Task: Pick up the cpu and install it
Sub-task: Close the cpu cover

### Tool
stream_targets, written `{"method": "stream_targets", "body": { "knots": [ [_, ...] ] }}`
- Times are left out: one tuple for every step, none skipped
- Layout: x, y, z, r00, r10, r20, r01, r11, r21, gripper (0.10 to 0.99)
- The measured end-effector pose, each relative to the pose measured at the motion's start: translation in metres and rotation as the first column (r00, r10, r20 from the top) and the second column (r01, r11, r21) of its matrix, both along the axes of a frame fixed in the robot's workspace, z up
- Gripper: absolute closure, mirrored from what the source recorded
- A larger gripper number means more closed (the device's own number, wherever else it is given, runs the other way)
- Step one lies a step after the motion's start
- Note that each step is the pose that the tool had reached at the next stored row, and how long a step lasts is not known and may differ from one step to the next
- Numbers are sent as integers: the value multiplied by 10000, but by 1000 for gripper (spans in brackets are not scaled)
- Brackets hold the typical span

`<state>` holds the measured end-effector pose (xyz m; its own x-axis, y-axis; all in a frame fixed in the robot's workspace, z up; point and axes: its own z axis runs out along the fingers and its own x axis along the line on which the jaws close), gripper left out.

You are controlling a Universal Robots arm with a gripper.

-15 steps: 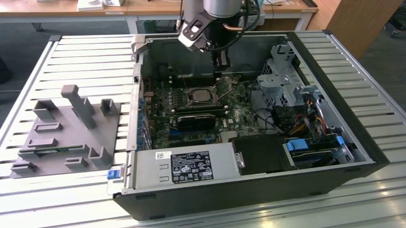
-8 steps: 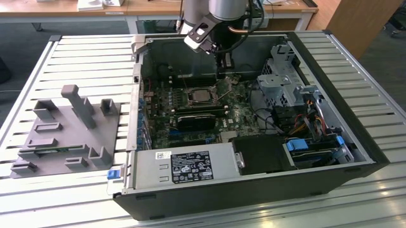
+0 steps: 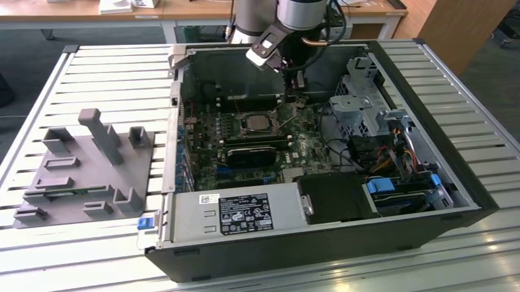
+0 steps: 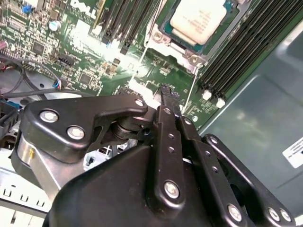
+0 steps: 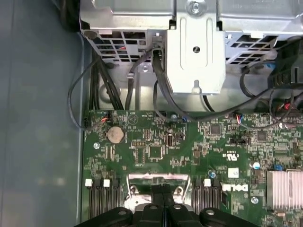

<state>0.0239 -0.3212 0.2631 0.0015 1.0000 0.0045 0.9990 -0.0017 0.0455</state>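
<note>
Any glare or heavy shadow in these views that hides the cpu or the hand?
Exterior view: glare washes the slatted table in the foreground; the computer case interior is shaded. Second wrist view: the cpu shows bright, nearly washed out; the hand, shut, reads dark. First wrist view: even light, soft reflections on the case wall.

In the second wrist view the cpu [image 4: 198, 19] is cut off by the picture's edge, and the gripper [image 4: 166, 91] body hides much of the motherboard [image 4: 85, 52]. In the first wrist view the fingers [image 5: 157, 194] cover part of the socket frame [image 5: 142, 179], and a finned heatsink [image 5: 285, 189] runs off the edge. In the exterior view the arm [image 3: 301, 12] is cut off by the upper edge.
</note>
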Motion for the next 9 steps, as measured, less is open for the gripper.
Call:
{"method": "stream_targets", "body": {
  "knots": [
    [23,3,-8,10000,0,-1,0,10000,0,980],
    [33,4,-10,10000,0,-2,0,10000,-1,980],
    [43,6,-12,10000,0,-2,0,10000,-1,980],
    [53,8,-14,10000,0,-2,0,10000,-1,980],
    [63,9,-15,10000,0,-1,0,10000,-1,980],
    [73,11,-17,10000,1,-1,-1,10000,1,980],
    [82,13,-18,10000,1,-1,-1,10000,1,980],
    [91,15,-20,10000,2,-2,-2,10000,2,980],
    [100,16,-21,10000,2,-1,-2,10000,2,980]
  ]
}}
